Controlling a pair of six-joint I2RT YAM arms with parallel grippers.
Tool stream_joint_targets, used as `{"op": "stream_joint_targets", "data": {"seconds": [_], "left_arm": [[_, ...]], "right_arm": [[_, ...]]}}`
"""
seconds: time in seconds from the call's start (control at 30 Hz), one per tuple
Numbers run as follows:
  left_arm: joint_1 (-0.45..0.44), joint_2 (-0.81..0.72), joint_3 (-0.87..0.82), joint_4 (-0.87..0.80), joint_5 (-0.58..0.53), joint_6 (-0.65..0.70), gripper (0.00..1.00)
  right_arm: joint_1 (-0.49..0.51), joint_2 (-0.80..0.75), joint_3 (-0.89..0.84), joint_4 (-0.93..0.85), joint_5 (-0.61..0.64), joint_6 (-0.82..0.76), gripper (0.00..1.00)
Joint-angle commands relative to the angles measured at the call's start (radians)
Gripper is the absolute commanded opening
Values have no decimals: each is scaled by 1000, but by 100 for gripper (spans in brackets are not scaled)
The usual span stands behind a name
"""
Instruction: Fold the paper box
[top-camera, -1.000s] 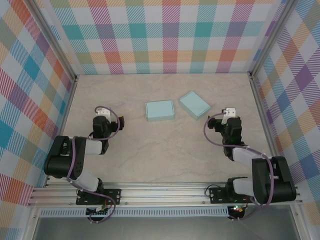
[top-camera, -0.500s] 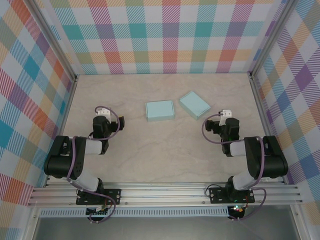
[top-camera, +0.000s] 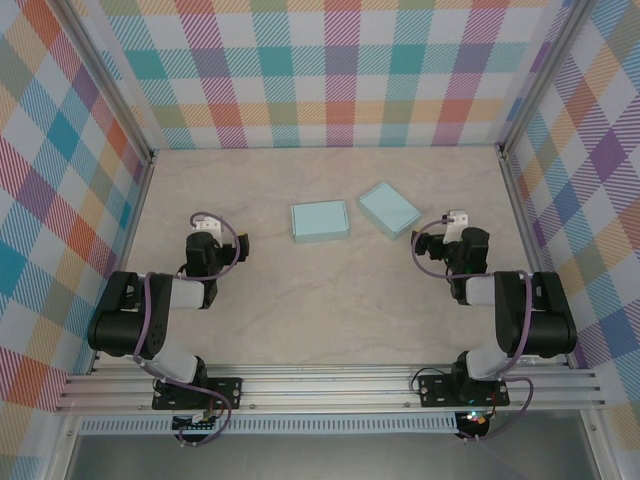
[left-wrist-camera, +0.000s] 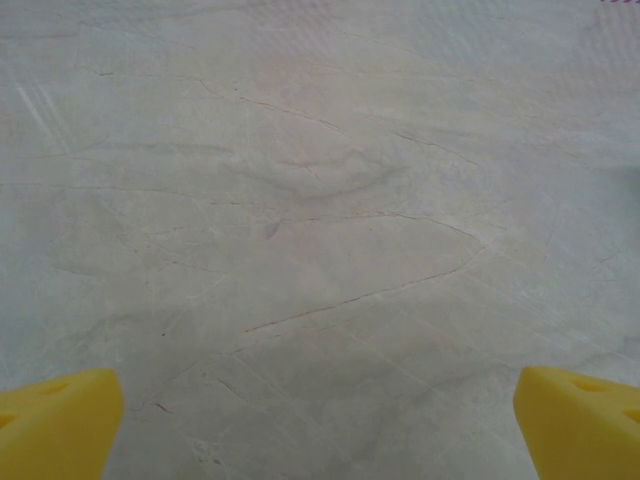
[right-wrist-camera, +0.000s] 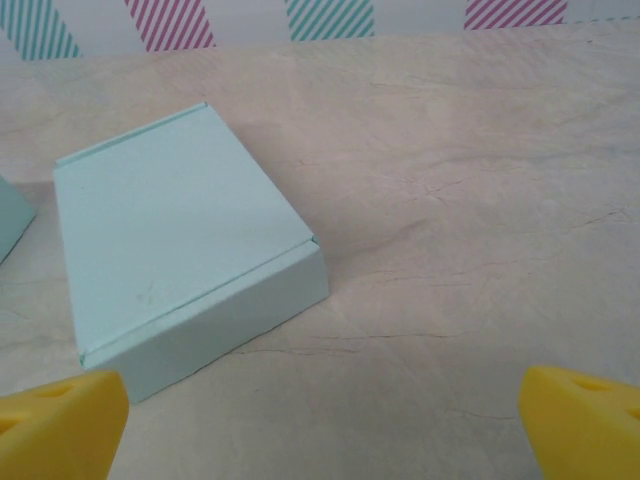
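Observation:
Two pale blue closed paper boxes lie flat on the beige table: one (top-camera: 319, 221) at the centre, the other (top-camera: 389, 209) turned at an angle just right of it. The angled box (right-wrist-camera: 180, 245) lies ahead and left of my right gripper (right-wrist-camera: 320, 425), whose yellow fingertips (right-wrist-camera: 580, 415) stand wide apart with nothing between them. My right gripper (top-camera: 452, 228) sits just right of that box. My left gripper (top-camera: 207, 232) rests at the left, well away from both boxes. Its yellow fingertips (left-wrist-camera: 60, 420) are open over bare table (left-wrist-camera: 320, 250).
Plaid walls (top-camera: 330, 70) enclose the table on three sides, with metal posts (top-camera: 520, 190) at the corners. A metal rail (top-camera: 320, 385) runs along the near edge by the arm bases. A sliver of the centre box (right-wrist-camera: 12, 215) shows at the left edge.
The right arm has folded back toward its base, and its gripper has shifted slightly down and to the left. The left arm and both boxes have not moved.

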Motion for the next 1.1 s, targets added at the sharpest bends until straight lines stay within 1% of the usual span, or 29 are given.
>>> {"op": "stream_joint_targets", "data": {"seconds": [0.0,0.1,1.07], "left_arm": [[10,7,11,11,11,-9,100],[9,5,11,11,12,-8,100],[9,5,11,11,11,-9,100]], "right_arm": [[-9,1,1,21,-57,-10,100],[-8,1,6,11,-25,2,100],[-6,1,5,11,-24,2,100]]}}
